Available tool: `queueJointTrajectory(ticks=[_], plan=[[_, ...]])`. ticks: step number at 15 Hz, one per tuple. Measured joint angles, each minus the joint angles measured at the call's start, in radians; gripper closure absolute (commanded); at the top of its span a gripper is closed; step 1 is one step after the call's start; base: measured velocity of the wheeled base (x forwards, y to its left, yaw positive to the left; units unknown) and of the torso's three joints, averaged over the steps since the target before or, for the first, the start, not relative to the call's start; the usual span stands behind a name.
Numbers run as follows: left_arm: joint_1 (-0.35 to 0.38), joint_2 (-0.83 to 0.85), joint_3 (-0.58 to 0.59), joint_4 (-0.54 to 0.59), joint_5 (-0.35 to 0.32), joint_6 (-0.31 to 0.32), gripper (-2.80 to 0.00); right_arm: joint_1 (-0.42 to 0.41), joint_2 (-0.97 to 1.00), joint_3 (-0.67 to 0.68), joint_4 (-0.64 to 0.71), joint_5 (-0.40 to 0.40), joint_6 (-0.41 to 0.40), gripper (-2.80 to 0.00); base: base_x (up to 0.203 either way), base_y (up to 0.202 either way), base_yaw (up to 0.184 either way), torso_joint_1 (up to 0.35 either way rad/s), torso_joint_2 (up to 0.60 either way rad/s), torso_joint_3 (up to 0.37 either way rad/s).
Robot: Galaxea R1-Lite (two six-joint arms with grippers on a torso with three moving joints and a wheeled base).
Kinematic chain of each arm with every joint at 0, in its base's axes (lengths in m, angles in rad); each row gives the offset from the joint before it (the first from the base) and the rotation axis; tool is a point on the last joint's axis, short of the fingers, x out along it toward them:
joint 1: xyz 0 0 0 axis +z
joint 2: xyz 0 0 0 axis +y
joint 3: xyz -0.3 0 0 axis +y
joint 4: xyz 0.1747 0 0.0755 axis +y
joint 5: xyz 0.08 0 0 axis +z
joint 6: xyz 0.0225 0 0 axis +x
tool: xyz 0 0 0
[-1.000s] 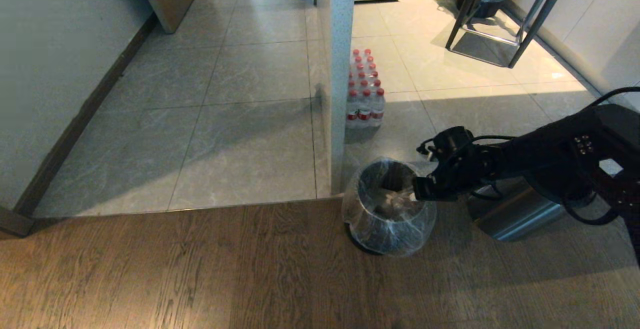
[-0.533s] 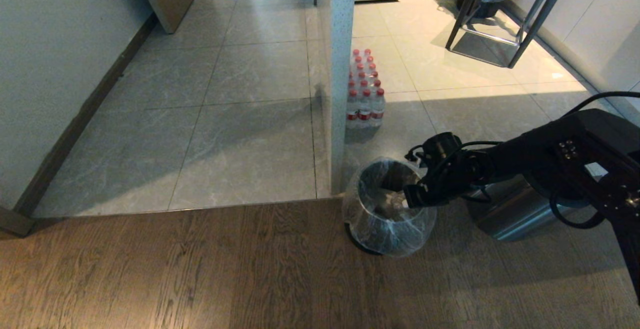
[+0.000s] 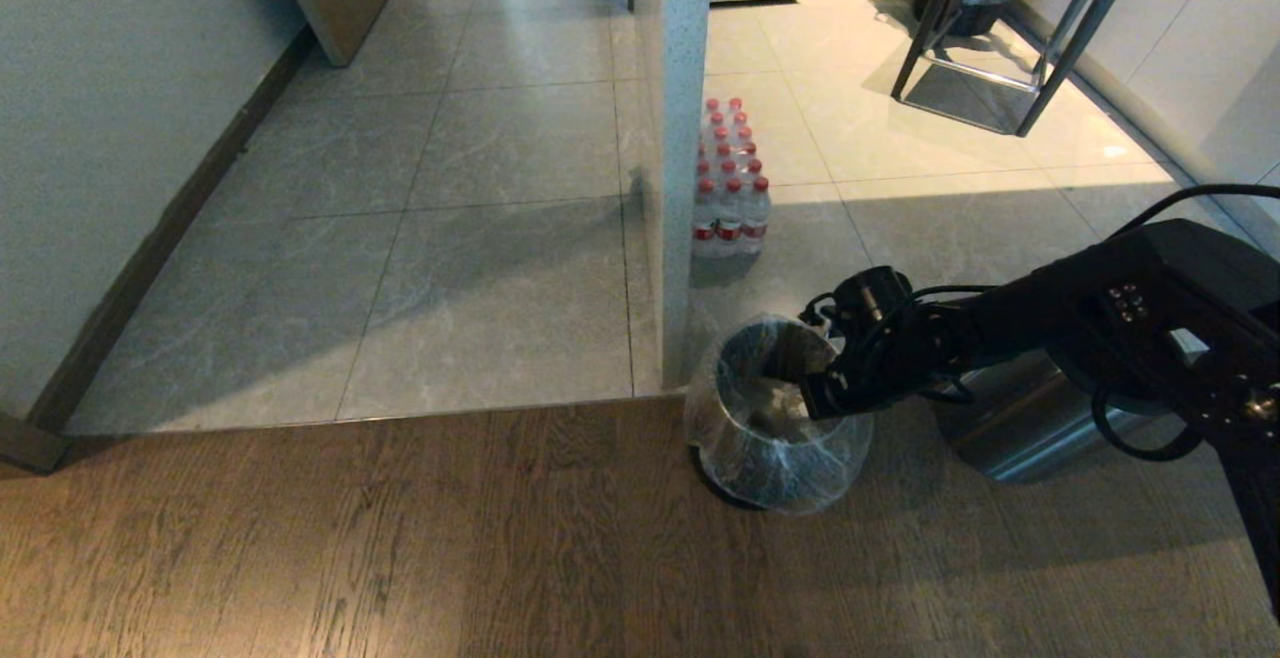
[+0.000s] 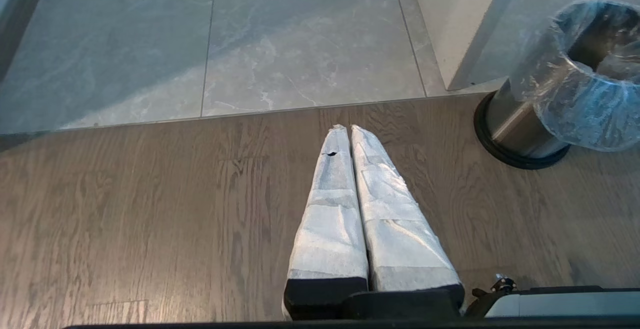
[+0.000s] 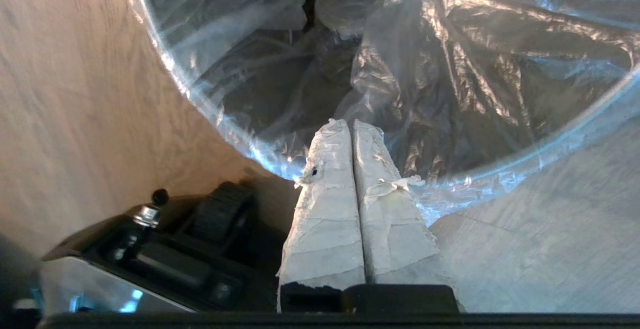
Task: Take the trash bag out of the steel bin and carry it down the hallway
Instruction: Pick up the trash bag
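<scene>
Reaching from the robot's right, the right gripper (image 3: 812,400) hangs at the 3 o'clock edge of the bin (image 3: 778,418), fingers pressed together over the bag (image 5: 450,84) rim and holding nothing that I can see. The bag lies directly ahead of the fingertips, folded over the bin mouth, its opening facing up. I judge the fingers must open first, then pinch the film. The left gripper (image 4: 350,131), also closed and empty, is parked over wood floor (image 4: 150,209), farther from the bin.
</scene>
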Motion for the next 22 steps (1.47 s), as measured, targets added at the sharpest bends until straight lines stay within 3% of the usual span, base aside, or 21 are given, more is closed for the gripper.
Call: queueJointTrajectory(ticks=[1,3,14,22], plan=[[0.000,0.000,0.000,0.000,0.000,0.000,0.00,0.004,-0.001,0.005,0.008,-0.016,-0.010,-2.80,0.000,0.000,0.000,0.000,0.00,0.000],[0.000,0.000,0.000,0.000,0.000,0.000,0.00,0.015,0.000,0.011,0.006,-0.046,-0.012,-2.80,0.000,0.000,0.000,0.000,0.00,0.000],[0.000,0.000,0.000,0.000,0.000,0.000,0.00,0.036,0.031,0.001,0.008,-0.051,-0.089,-2.80,0.000,0.000,0.000,0.000,0.00,0.000],[0.000,0.000,0.000,0.000,0.000,0.000,0.00,0.041,0.117,-0.050,-0.001,-0.119,-0.114,-2.80,0.000,0.000,0.000,0.000,0.00,0.000]])
